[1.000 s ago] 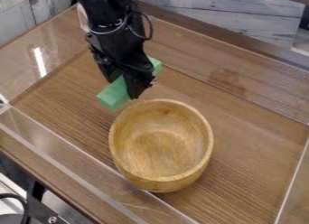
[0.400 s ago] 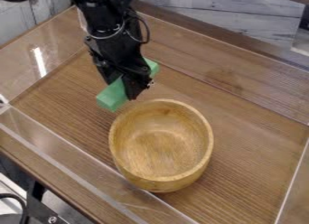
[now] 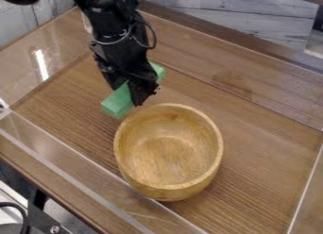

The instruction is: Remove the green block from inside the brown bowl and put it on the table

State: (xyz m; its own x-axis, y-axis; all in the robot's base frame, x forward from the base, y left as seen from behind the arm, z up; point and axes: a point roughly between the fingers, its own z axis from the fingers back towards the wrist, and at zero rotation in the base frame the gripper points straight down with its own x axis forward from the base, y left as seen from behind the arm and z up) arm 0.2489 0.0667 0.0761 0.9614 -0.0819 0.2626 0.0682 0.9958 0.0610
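The green block [image 3: 120, 102] hangs tilted in my black gripper [image 3: 132, 91], which is shut around its middle, just left of the brown bowl's far-left rim. Its lower end sits close to the table [image 3: 63, 96]; I cannot tell whether it touches. The brown bowl [image 3: 169, 149] stands upright near the front centre, with nothing inside it. The arm comes down from the top of the view and hides the block's middle.
Clear acrylic walls [image 3: 76, 186] edge the tabletop along the front and left. Bare wood-grain surface lies left of and behind the bowl. A pale wall and dark gear sit beyond the back edge.
The gripper and the green block have shifted very slightly left and down; the bowl has stayed put.
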